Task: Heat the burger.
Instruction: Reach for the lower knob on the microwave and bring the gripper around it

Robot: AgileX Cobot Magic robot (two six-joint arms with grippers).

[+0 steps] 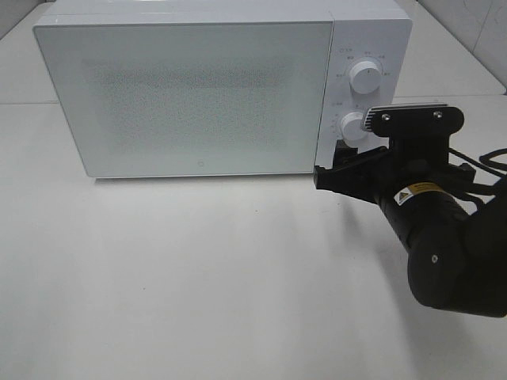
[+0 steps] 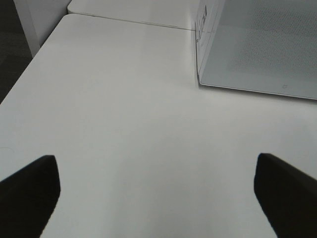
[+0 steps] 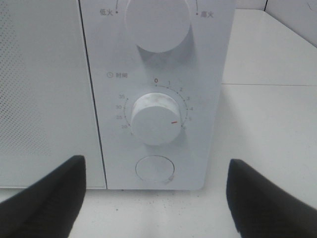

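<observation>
left tool [image 2: 156,166]: wide open, nothing in it. it hangs over bare bench [image 2: 124,99], near the microwave's left front corner but apart from it.
microwave [image 1: 198,95]: sits at the back of the bench, squarely in front of me.
door [image 1: 186,99]: shut flush. the frosted, dotted panel lets me see nothing inside.
burger: not visible in any view, and not on the bench or in either tool. i judge it is behind the shut door, but i cannot confirm that.
power knob [image 1: 364,77]: upper dial on the control strip. i cannot read its setting.
timer knob [image 3: 154,119]: lower dial. its red mark [image 3: 173,121] points right, near the 4 to 5 ticks and clearly off the 0 at the top.
round button [image 3: 154,169]: just below the timer knob, untouched.
right tool [image 1: 342,168]: open fairly wide and empty. it sits just in front of the control strip with a finger on either side of the timer knob, touching nothing.
done, as i judge it: burger loaded, door closed, timer turned off zero.
left to do: wait out the heating, which i cannot confirm is running, as i see no glow. then press the button, open the door and take the burger out.
next move: back the right tool away from the panel.
</observation>
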